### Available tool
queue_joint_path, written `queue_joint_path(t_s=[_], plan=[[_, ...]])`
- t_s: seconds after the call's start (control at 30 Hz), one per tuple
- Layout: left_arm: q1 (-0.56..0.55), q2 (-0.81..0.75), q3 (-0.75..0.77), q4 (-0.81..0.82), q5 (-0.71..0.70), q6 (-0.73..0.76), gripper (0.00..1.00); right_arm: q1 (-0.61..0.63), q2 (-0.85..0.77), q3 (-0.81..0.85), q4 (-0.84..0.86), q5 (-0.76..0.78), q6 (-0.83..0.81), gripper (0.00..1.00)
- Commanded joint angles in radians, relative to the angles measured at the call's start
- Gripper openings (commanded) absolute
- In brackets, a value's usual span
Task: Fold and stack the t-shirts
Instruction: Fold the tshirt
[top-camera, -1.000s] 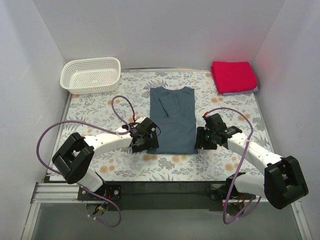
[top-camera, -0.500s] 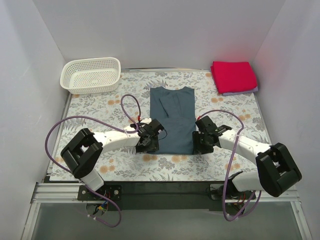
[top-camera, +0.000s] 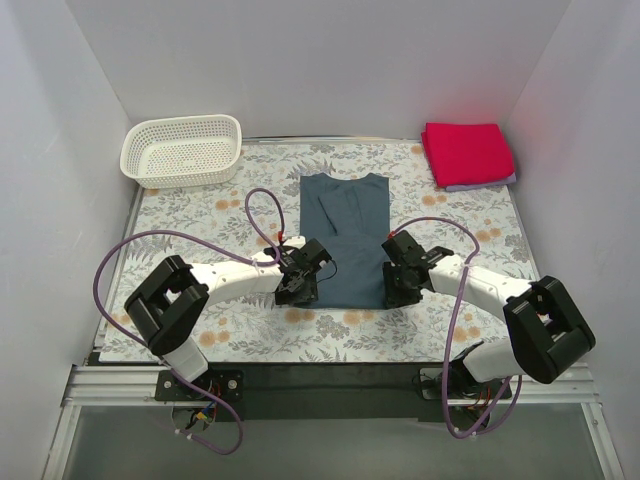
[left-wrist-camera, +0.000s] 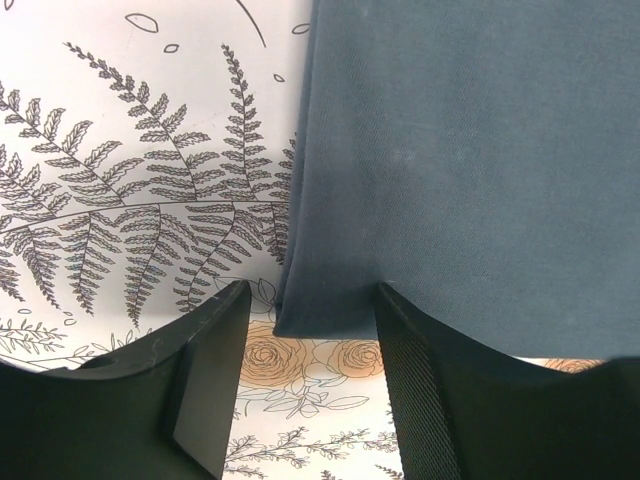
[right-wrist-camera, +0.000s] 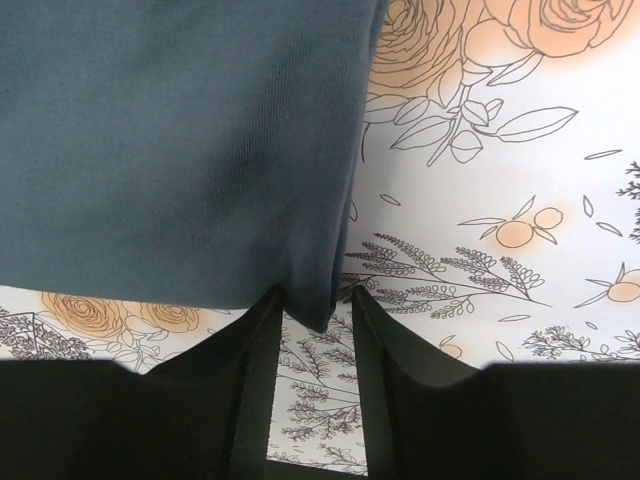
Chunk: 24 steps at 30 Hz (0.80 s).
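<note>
Blue-grey t-shirt (top-camera: 345, 235) lies in a long folded strip down the middle of the flowered table (top-camera: 180, 215), neck end far, with patterned surface showing on both sides. The red t-shirt (top-camera: 466, 152) sits folded at the far right corner. The left gripper (left-wrist-camera: 312, 300) stands parted astride the near left hem corner. The right gripper (right-wrist-camera: 312, 300) brackets the near right corner narrowly; I cannot tell if it pinches.

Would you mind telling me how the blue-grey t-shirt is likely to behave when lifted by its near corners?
Probably floppy: the blue-grey t-shirt lies flat in soft folds, so its middle would likely sag between the left gripper and right gripper. It looks thin, so likely light. Its folded-in layers at each corner may slip apart unless pinched together.
</note>
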Motion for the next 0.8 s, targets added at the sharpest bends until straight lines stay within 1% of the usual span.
queue_joint_path(t_s=[0.0, 0.07, 0.17, 0.2, 0.27, 0.33, 0.4, 0.43, 0.5, 0.53, 0.6, 0.7, 0.77], plan=[[-0.015, 0.093, -0.063, -0.011, 0.110, -0.022, 0.47, 0.015, 0.055, -0.061, -0.019, 0.024, 0.014, 0.34], [-0.015, 0.096, -0.072, -0.014, 0.117, -0.022, 0.46, 0.017, 0.057, -0.059, -0.023, 0.027, 0.013, 0.31], [-0.013, 0.104, -0.084, -0.013, 0.133, -0.016, 0.40, 0.018, 0.066, -0.061, -0.023, 0.024, 0.009, 0.27], [-0.014, 0.102, -0.085, -0.013, 0.134, -0.014, 0.34, 0.018, 0.069, -0.061, -0.022, 0.024, 0.008, 0.26], [-0.015, 0.102, -0.088, -0.016, 0.136, -0.013, 0.29, 0.023, 0.069, -0.056, -0.019, 0.030, 0.000, 0.22], [-0.015, 0.098, -0.088, -0.022, 0.136, -0.013, 0.19, 0.024, 0.059, -0.052, -0.019, 0.042, -0.007, 0.18], [-0.015, 0.093, -0.088, -0.028, 0.133, -0.014, 0.13, 0.023, 0.051, -0.046, -0.019, 0.047, -0.010, 0.16], [-0.015, 0.091, -0.089, -0.036, 0.131, -0.016, 0.07, 0.024, 0.046, -0.044, -0.019, 0.046, -0.014, 0.13], [-0.015, 0.082, -0.092, -0.039, 0.133, -0.019, 0.03, 0.024, 0.046, -0.041, -0.020, 0.041, -0.024, 0.10], [-0.015, 0.081, -0.092, -0.046, 0.133, -0.019, 0.00, 0.024, 0.052, -0.038, -0.023, 0.035, -0.030, 0.06], [-0.015, 0.075, -0.091, -0.060, 0.131, -0.016, 0.00, 0.023, 0.055, -0.026, -0.045, 0.033, -0.049, 0.01], [-0.015, 0.041, -0.097, -0.102, 0.142, -0.016, 0.00, 0.024, 0.031, -0.024, -0.074, -0.002, -0.066, 0.01], [-0.021, -0.010, -0.117, -0.135, 0.168, -0.016, 0.00, 0.030, -0.013, -0.038, -0.118, -0.040, -0.073, 0.01]])
